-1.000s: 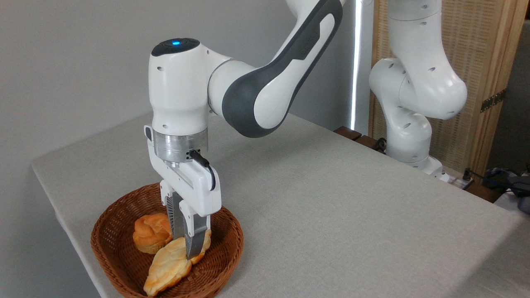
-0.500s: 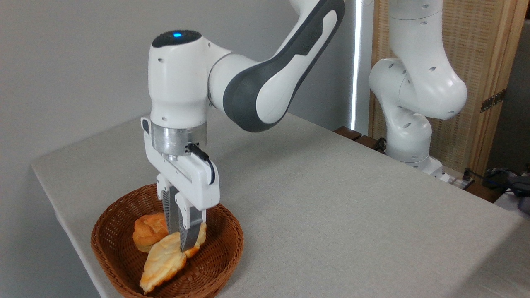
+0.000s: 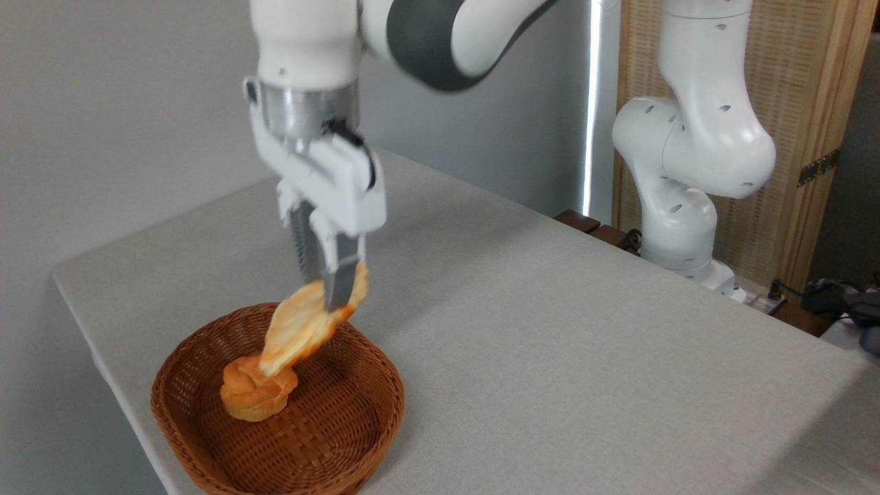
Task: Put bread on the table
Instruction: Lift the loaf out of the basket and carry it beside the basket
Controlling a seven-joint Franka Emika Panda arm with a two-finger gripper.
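Golden and flat, the bread hangs in the air above the basket, tilted with its lower tip down near the round bun. The gripper pinches its upper end, fingers pressed against both faces. That bun sits alone inside the brown wicker basket, which rests near the front left corner of the grey table.

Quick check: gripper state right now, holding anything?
Gripper: closed on the bread, which hangs tilted in the air above the basket.
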